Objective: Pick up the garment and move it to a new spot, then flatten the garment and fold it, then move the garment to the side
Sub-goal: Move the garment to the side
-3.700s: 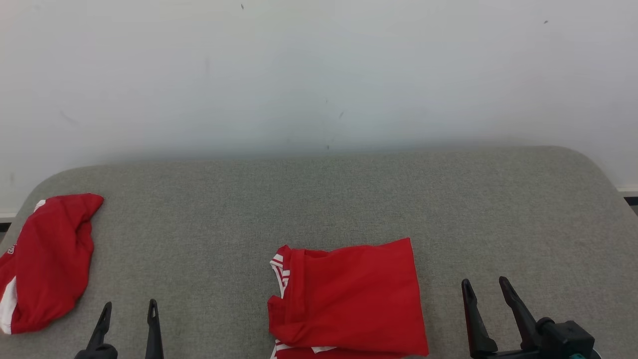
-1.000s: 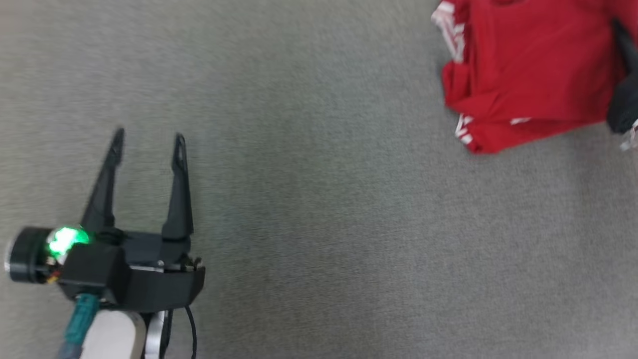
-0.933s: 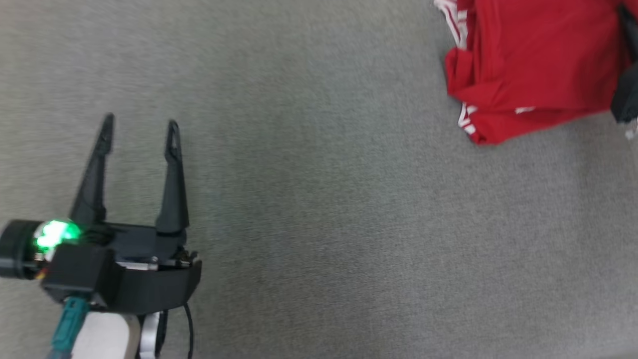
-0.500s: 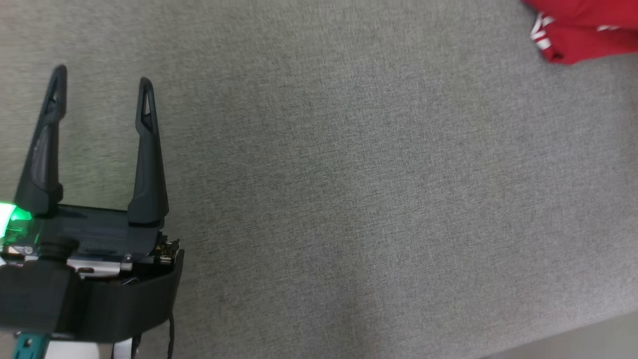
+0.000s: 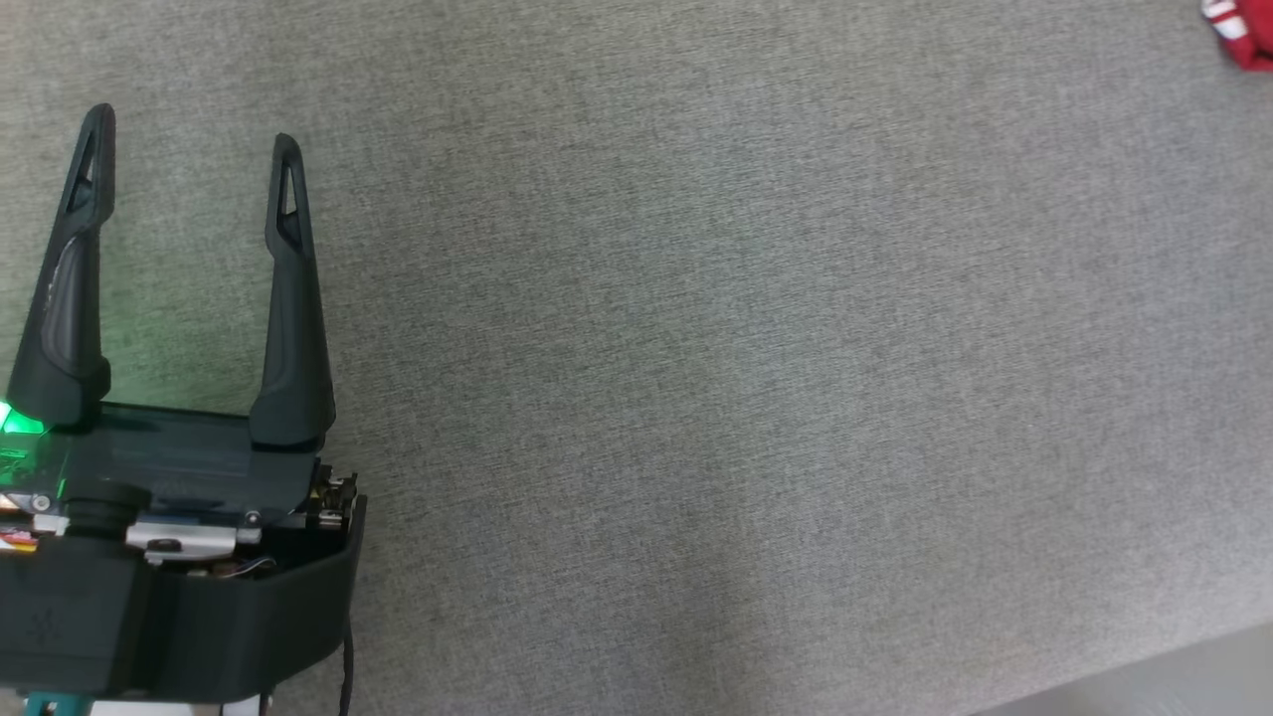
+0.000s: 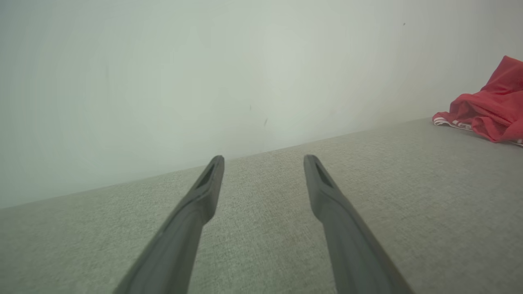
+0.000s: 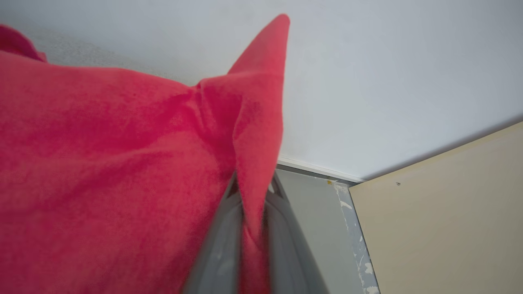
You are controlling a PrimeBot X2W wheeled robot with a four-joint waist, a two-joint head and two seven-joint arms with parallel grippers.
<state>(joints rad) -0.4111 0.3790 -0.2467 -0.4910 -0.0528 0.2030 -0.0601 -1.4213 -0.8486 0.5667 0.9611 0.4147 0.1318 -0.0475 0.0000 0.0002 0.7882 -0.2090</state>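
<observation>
The folded garment (image 7: 102, 163) has left the middle of the counter (image 5: 696, 398) toward its right edge, pinched in the closed right claw (image 7: 255, 183); left claw (image 5: 189, 124) gapes empty; the last sideways move seems underway.

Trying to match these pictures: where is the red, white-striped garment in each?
Head view: red garment with white stripes, top right corner, barely in.
Left wrist view: garment at the right edge, on the grey fabric table.
Right wrist view: garment across left and middle, pinched by the fingers of the right gripper.
Shared landmark: the table.
</observation>
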